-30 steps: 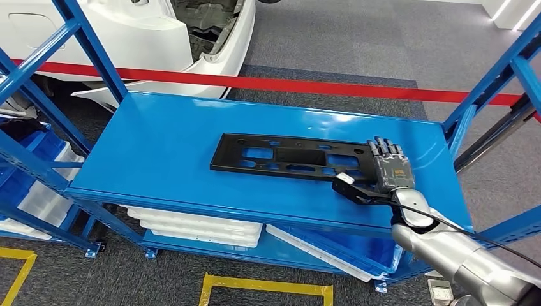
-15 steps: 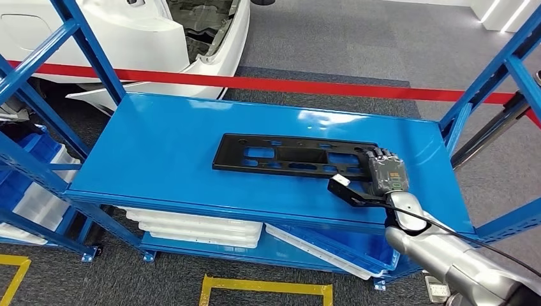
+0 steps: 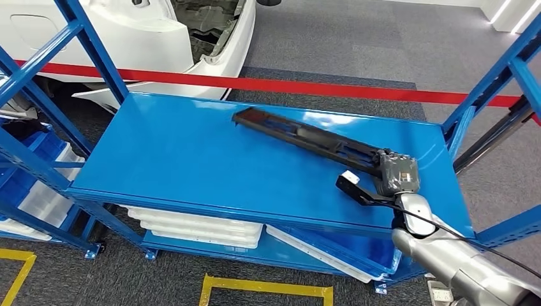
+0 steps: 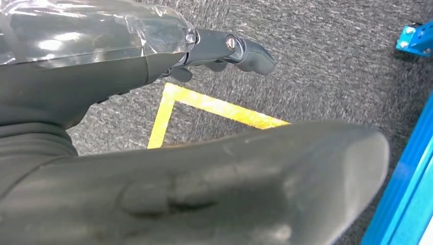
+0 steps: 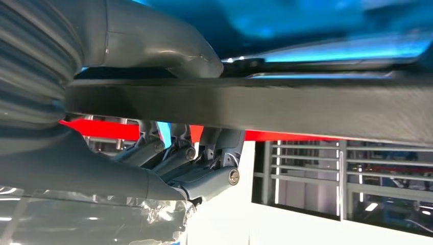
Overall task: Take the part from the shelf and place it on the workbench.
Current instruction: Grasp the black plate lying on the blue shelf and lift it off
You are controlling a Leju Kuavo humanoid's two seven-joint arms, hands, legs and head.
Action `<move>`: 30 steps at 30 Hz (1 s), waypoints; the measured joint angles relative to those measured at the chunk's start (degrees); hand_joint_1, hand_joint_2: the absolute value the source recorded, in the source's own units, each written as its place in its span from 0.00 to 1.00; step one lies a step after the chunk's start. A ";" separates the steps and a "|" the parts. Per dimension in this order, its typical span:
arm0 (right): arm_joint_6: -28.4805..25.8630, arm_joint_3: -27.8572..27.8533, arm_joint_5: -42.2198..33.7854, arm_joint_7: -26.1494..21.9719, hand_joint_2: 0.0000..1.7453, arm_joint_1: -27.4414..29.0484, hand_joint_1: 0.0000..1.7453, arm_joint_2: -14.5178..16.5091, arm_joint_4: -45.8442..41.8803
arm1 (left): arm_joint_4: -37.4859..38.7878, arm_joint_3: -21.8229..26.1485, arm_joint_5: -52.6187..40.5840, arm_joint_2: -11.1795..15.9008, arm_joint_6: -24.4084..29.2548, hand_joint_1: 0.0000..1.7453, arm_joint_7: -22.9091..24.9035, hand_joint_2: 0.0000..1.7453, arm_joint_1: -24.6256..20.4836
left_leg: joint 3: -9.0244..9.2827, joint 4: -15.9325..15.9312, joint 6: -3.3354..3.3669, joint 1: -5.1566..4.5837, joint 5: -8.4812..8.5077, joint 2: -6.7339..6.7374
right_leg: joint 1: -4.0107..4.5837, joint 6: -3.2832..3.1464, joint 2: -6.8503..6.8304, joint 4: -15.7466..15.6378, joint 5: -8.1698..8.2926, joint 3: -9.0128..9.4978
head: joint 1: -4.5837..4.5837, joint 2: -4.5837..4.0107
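1. A blue shelf (image 3: 191, 159) stands on grey carpet, with a red barrier tape (image 3: 319, 86) and a white car body (image 3: 127, 38) behind it.
2. The left hand (image 4: 219, 48) hangs over the floor – its fingers open, holding nothing.
3. The right hand (image 3: 397, 173) reaches in from the lower right, clamped on the part (image 3: 306, 137) – a long black panel, tilted up onto its long edge on the shelf.

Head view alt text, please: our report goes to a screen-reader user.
The robot's right hand grips one end of a long black part, tilting it up onto its long edge on the blue shelf. A red barrier tape and a white car body lie behind.
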 joint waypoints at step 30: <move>16.31 -4.91 40.80 7.21 1.00 3.34 1.00 -3.25 -27.61 | -1.48 -0.60 0.44 0.26 -0.74 0.00 1.04 0.00 -0.84 | 0.29 0.25 0.33 -0.05 -0.89 -0.02 | 0.16 0.00 0.11 0.97 -0.12 -1.08 | 0.53 0.00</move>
